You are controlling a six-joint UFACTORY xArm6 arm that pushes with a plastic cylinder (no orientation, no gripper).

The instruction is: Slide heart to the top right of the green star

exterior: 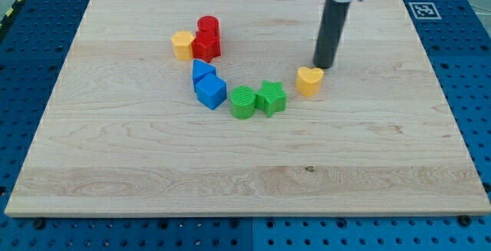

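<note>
My counter [153, 166] looks like pale, smooth wood with visible grain; the yellow heart [308, 80] and green star [271, 97] look matt plastic.

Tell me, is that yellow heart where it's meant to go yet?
Nearly. The yellow heart already sits to the right of the green star and slightly toward the view's top. My tip rests just above and right of the heart. What's left, probably, is nudging it closer or confirming placement.
</note>
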